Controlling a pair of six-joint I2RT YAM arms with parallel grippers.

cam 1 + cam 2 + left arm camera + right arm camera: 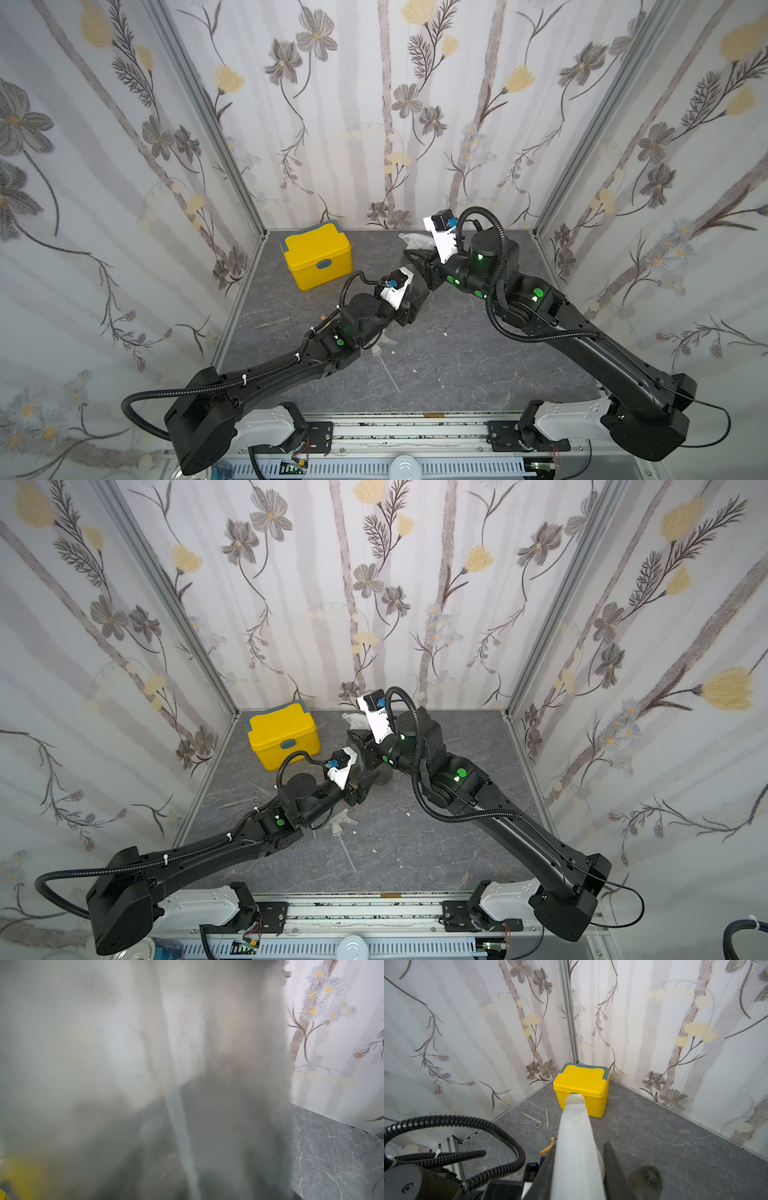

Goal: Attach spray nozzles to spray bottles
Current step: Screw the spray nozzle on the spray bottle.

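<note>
A smoky grey spray bottle (124, 1064) fills the left wrist view, with a pale dip tube (180, 1126) blurred inside it. My left gripper (369, 784) is shut on this bottle at the table's middle; its jaws are hidden in the wrist view. Just above it, my right gripper (579, 1169) is shut on a whitish spray nozzle (575, 1126), whose head (411, 241) points toward the yellow box. The grey bottle (644, 1178) is open-necked beside the right fingers. Another clear nozzle (343, 820) lies on the table. An orange nozzle (548, 1147) peeks out by the left arm.
A yellow lidded box (318, 255) stands at the back left of the grey table (457, 374). Small scissors (286, 318) lie in front of it near the left wall. Both arms meet over the table's middle, and walls close three sides.
</note>
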